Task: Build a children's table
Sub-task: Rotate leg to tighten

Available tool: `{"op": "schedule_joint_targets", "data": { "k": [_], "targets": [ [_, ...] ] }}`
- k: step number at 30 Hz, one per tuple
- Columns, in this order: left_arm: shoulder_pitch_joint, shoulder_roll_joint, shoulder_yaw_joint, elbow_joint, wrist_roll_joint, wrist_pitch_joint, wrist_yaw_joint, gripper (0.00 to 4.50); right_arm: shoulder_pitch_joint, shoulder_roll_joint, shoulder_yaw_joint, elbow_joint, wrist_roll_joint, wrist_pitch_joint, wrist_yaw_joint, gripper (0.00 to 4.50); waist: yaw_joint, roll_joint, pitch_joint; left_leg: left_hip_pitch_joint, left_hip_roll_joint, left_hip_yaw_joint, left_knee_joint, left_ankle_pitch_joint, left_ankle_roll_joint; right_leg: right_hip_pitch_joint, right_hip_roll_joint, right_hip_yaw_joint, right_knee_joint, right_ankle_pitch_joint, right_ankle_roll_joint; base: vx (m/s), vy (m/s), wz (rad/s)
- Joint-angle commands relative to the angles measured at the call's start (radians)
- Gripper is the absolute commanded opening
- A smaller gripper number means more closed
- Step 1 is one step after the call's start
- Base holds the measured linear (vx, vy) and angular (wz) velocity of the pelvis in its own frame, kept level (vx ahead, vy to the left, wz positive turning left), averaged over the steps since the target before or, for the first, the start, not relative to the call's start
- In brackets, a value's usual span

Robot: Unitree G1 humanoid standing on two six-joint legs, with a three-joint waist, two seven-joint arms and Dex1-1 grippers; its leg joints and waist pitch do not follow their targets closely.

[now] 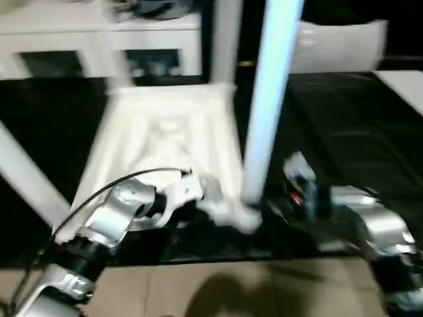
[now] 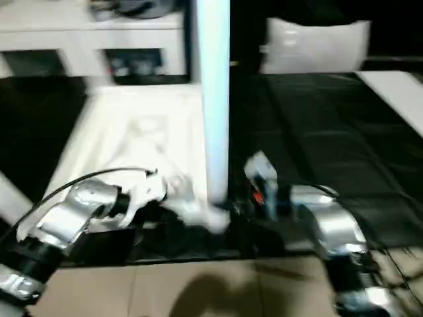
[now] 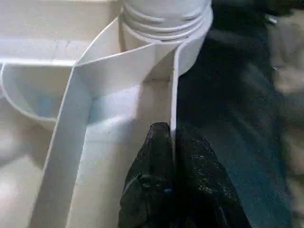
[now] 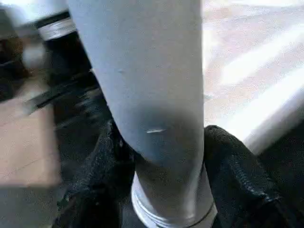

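Left wrist view, left tool (image 3: pixel 173 137) pinching table rim (image 3: pixel 174 95)

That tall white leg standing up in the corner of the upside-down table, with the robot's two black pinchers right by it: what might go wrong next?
The leg stands tall in its corner socket with screw threads showing, so it may not be fully seated and could lean or topple. The right tool grips the leg only near its base, giving little hold against tipping. The left tool pinches just the thin rim of the tabletop; the rim could slip free and let the top shift.
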State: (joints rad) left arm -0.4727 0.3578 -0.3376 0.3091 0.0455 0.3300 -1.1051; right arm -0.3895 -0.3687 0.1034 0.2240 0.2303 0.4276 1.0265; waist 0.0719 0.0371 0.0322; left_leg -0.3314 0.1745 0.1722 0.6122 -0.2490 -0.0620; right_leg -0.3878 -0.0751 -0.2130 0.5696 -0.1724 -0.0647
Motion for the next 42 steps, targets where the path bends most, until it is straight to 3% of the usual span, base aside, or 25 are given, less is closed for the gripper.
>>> {"op": "schedule_joint_targets", "data": {
  "k": [1,2,4,6,8,9,10,11,12,14,16,19,22,24,25,28,29,32,37,42],
  "targets": [
    [-0.014,-0.067,-0.013,-0.049,-0.028,0.008,0.04,0.0,-0.026,0.059,0.031,0.022,-0.042,0.027,-0.12,1.98,0.0,-0.015,-0.051,-0.012,0.044,-0.025,-0.059,-0.093,0.056,0.062,-0.091,0.059,-0.127,-0.469,0.151,0.0,0.0,0.0],
    [-0.021,-0.103,0.006,-0.038,-0.024,0.03,0.105,0.0,-0.032,0.108,0.018,0.03,-0.068,0.059,-0.232,1.96,-0.011,-0.018,-0.052,-0.014,0.046,-0.028,-0.06,-0.095,0.06,0.065,-0.09,0.057,-0.127,-0.462,0.153,0.0,0.0,0.0],
    [-0.029,-0.132,0.023,-0.032,-0.022,0.056,0.169,0.0,-0.038,0.158,0.0,0.037,-0.089,0.08,-0.344,1.96,-0.023,-0.012,-0.055,-0.017,0.056,-0.036,-0.064,-0.08,0.057,0.071,-0.095,0.055,-0.122,-0.421,0.136,0.0,0.0,0.0],
    [-0.037,-0.148,0.029,-0.022,-0.011,0.063,0.212,0.0,-0.045,0.197,-0.015,0.049,-0.105,0.09,-0.428,1.96,-0.032,-0.012,-0.057,-0.017,0.061,-0.04,-0.065,-0.071,0.058,0.07,-0.102,0.062,-0.116,-0.383,0.115,0.0,0.0,0.0],
    [-0.051,-0.188,0.042,-0.004,0.022,0.083,0.301,0.0,-0.062,0.265,-0.043,0.101,-0.129,0.048,-0.56,1.96,-0.035,-0.007,-0.059,-0.017,0.063,-0.039,-0.065,-0.042,0.066,0.067,-0.108,0.075,-0.105,-0.337,0.08,0.0,0.0,0.0],
    [-0.051,-0.188,0.042,-0.004,0.022,0.083,0.301,0.0,-0.062,0.265,-0.044,0.101,-0.129,0.047,-0.56,1.96,-0.034,-0.008,-0.06,-0.018,0.064,-0.04,-0.066,-0.031,0.069,0.068,-0.11,0.077,-0.101,-0.322,0.07,0.0,0.0,0.0],
    [-0.054,-0.197,0.044,-0.002,0.027,0.089,0.314,0.0,-0.065,0.28,-0.056,0.112,-0.121,0.031,-0.577,2.5,-0.031,-0.009,-0.063,-0.017,0.067,-0.04,-0.065,-0.008,0.076,0.069,-0.113,0.083,-0.092,-0.286,0.049,0.0,0.0,0.0],
    [-0.054,-0.204,0.041,-0.003,0.032,0.093,0.321,0.0,-0.061,0.286,-0.055,0.111,-0.118,0.002,-0.571,2.63,-0.029,-0.007,-0.066,-0.022,0.072,-0.043,-0.063,0.028,0.089,0.072,-0.115,0.087,-0.078,-0.231,0.028,0.0,0.0,0.0],
    [-0.054,-0.202,0.037,-0.004,0.034,0.091,0.317,0.0,-0.055,0.285,-0.051,0.103,-0.114,-0.004,-0.557,2.63,-0.025,-0.006,-0.068,-0.02,0.075,-0.044,-0.062,0.05,0.096,0.072,-0.116,0.09,-0.072,-0.198,0.017,0.0,0.0,0.0],
    [-0.049,-0.189,0.031,-0.011,0.035,0.085,0.298,0.0,-0.031,0.284,-0.05,0.059,-0.09,0.002,-0.5,2.79,-0.018,-0.005,-0.07,-0.018,0.086,-0.045,-0.058,0.11,0.126,0.07,-0.122,0.099,-0.049,-0.079,-0.038,0.0,0.0,0.0],
    [-0.045,-0.171,0.031,-0.011,0.03,0.068,0.28,0.0,-0.021,0.266,-0.05,0.035,-0.071,-0.008,-0.451,2.97,-0.011,-0.007,-0.07,-0.018,0.084,-0.042,-0.057,0.124,0.139,0.071,-0.125,0.102,-0.042,-0.046,-0.058,0.0,0.0,0.0],
    [-0.04,-0.137,0.028,0.003,0.024,0.017,0.251,0.0,-0.013,0.21,-0.048,0.016,-0.051,-0.034,-0.37,3.27,0.0,-0.01,-0.073,-0.027,0.073,-0.039,-0.051,0.125,0.156,0.075,-0.123,0.105,-0.032,-0.027,-0.058,0.0,0.0,0.0],
    [-0.037,-0.11,0.032,0.018,0.025,-0.014,0.219,0.0,-0.012,0.158,-0.058,0.011,-0.02,-0.047,-0.29,3.55,0.009,-0.01,-0.072,-0.029,0.072,-0.036,-0.047,0.129,0.171,0.068,-0.116,0.102,-0.035,-0.039,-0.042,0.0,0.0,0.0],
    [-0.034,-0.074,0.025,0.026,0.019,-0.056,0.16,0.0,-0.003,0.085,-0.046,-0.005,-0.002,-0.056,-0.176,3.61,0.018,-0.009,-0.069,-0.027,0.07,-0.033,-0.048,0.09,0.162,0.069,-0.114,0.099,-0.047,-0.118,-0.017,0.0,0.0,0.0],
    [-0.034,-0.067,0.023,0.027,0.019,-0.062,0.15,0.0,-0.001,0.075,-0.044,-0.009,-0.002,-0.058,-0.158,3.86,0.024,-0.01,-0.067,-0.026,0.073,-0.033,-0.05,0.077,0.156,0.066,-0.112,0.1,-0.049,-0.142,-0.006,0.0,0.0,0.0],
    [-0.032,-0.05,0.015,0.028,0.011,-0.083,0.118,0.0,0.006,0.043,-0.033,-0.018,0.004,-0.062,-0.101,4.02,0.026,-0.011,-0.064,-0.024,0.074,-0.034,-0.054,0.046,0.133,0.064,-0.112,0.096,-0.06,-0.212,0.007,0.0,0.0,0.0],
    [-0.025,-0.014,-0.009,0.027,-0.006,-0.157,0.034,0.0,0.013,-0.013,-0.016,-0.024,0.017,-0.074,0.002,4.14,0.029,-0.012,-0.064,-0.024,0.072,-0.033,-0.053,0.032,0.132,0.063,-0.112,0.098,-0.064,-0.234,0.017,0.0,0.0,0.0],
    [-0.018,0.019,-0.03,0.015,-0.021,-0.2,-0.048,0.0,0.017,-0.075,0.016,-0.021,0.011,-0.108,0.098,4.41,0.039,-0.012,-0.065,-0.021,0.077,-0.032,-0.053,0.023,0.131,0.059,-0.111,0.099,-0.061,-0.237,0.022,0.0,0.0,0.0],
    [-0.01,0.073,-0.069,-0.008,-0.041,-0.248,-0.183,0.0,0.027,-0.146,0.057,-0.029,0.039,-0.154,0.281,4.46,0.064,-0.013,-0.067,-0.021,0.084,-0.033,-0.051,0.044,0.141,0.057,-0.113,0.1,-0.051,-0.204,0.005,0.0,0.0,0.0],
    [-0.013,0.094,-0.087,-0.011,-0.057,-0.276,-0.249,0.0,0.014,-0.172,0.08,-0.02,0.082,-0.116,0.388,4.12,0.082,-0.014,-0.068,-0.019,0.087,-0.033,-0.05,0.055,0.138,0.057,-0.116,0.102,-0.048,-0.193,-0.015,0.0,0.0,0.0]
  ]
}}
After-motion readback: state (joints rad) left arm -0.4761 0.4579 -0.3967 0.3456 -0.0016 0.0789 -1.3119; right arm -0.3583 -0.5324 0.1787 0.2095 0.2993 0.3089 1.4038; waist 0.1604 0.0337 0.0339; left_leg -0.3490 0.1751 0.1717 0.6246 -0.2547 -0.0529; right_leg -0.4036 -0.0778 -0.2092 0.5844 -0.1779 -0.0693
